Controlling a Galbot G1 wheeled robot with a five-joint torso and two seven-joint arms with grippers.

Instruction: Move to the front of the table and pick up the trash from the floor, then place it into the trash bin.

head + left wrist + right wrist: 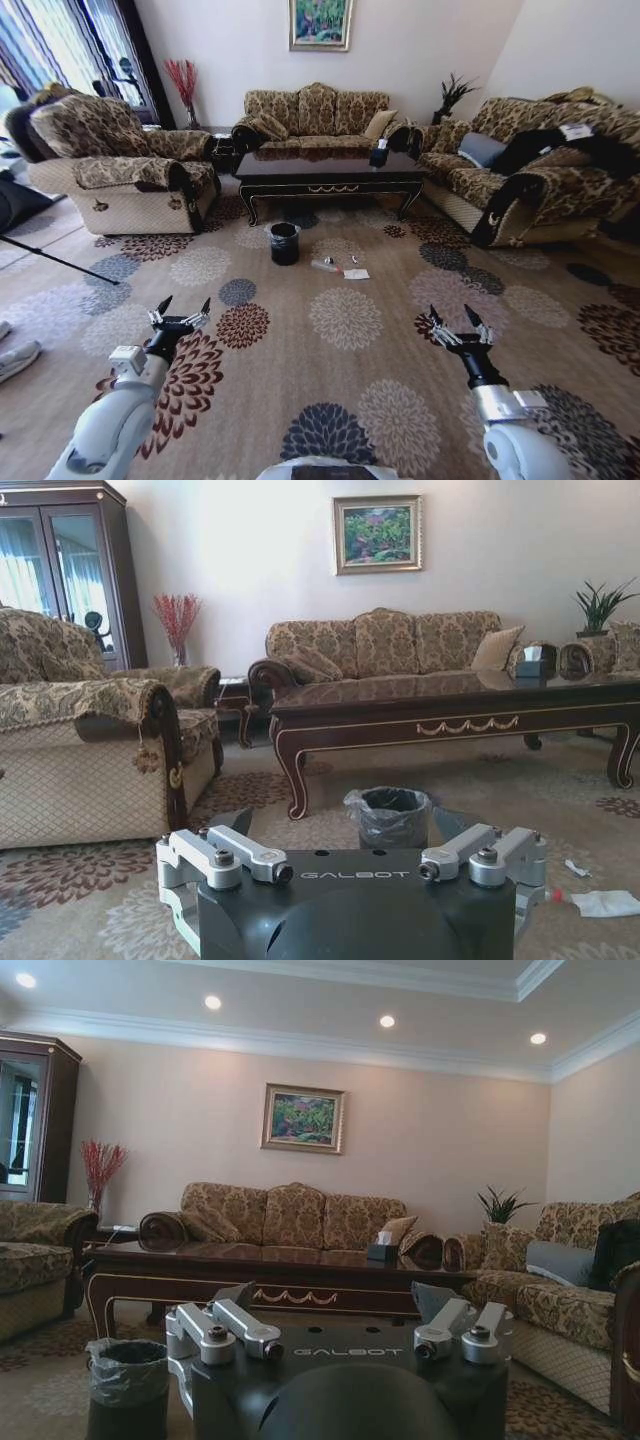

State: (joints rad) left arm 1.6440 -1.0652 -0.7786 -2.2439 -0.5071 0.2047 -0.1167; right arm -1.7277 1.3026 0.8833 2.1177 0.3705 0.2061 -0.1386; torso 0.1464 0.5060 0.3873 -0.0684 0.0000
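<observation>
The trash (341, 267) lies on the floor (345, 330) well ahead of the robot, at about twelve o'clock in the head view: a clear bottle (325, 266) with a red cap, a crumpled white paper (356, 274) just to its right, and a few tiny bits (329, 260) behind them. In the left wrist view the paper (606, 903) and the bottle's red cap (553, 894) sit low at the edge. The bin (284, 243) stands just beside the trash at its ten o'clock, black, with a clear bag folded over the rim; being so close, it should make for a short carry once something is lifted. The table (330, 172) is beyond both, at twelve o'clock, with a tissue box (379, 153) on its top.

Both arms are held forward and well above the carpet, well short of the trash, which suits a drive-up phase, not a reach. The left gripper (179, 309) at seven o'clock and the right gripper (457, 321) at five o'clock both have their fingers spread wide and hold nothing.

The only readable writing is "GALBOT" on each gripper body in the wrist views (355, 875) (347, 1352).
</observation>
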